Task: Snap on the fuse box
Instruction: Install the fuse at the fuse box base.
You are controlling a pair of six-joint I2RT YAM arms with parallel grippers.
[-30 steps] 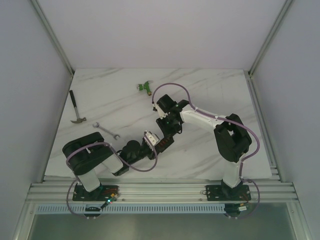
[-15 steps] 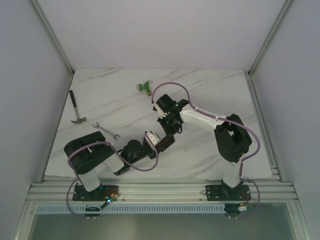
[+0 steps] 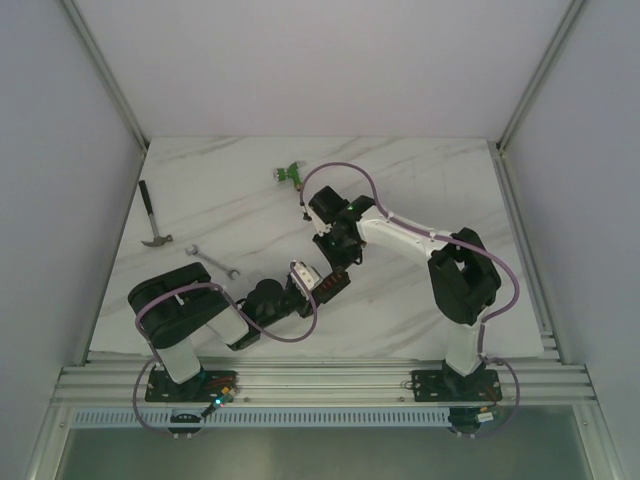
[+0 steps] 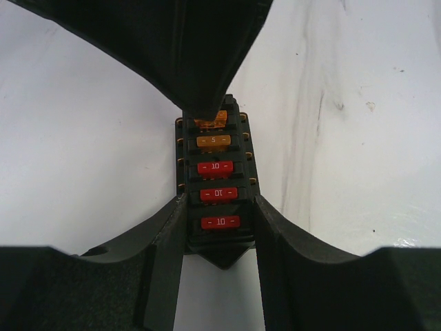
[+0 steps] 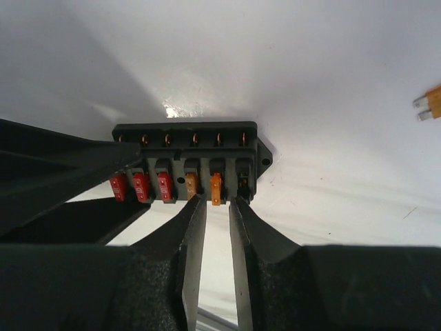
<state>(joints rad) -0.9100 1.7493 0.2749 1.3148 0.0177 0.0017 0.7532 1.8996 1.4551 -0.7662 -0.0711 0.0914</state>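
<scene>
Near bench [image 3: 430,190] centre, toward 6 o'clock, left end effector [image 4: 219,214] clamps the black plastic fuse box [image 4: 213,172]; red fuses [image 4: 220,222] read "10", an amber fuse [image 4: 213,141] "5". Right end effector [image 5: 217,202] straddles an orange fuse [image 5: 216,187], grip unclear

My counter [image 3: 430,180] is a white slab with thin grey veins. A hammer [image 3: 150,212] lies by its left edge, handle pointing far and head toward the near side. Just right of it and a little nearer, a small wrench [image 3: 213,260] lies slantwise. A green T-shaped connector [image 3: 290,174] sits toward the far side, about mid-width. Near the middle is the fuse box [image 4: 217,172], clamped in my left tool [image 4: 220,207]; I cannot tell whether its underside touches the counter. A loose orange fuse [image 5: 431,102] lies flat on bare counter, well apart from the box.
</scene>
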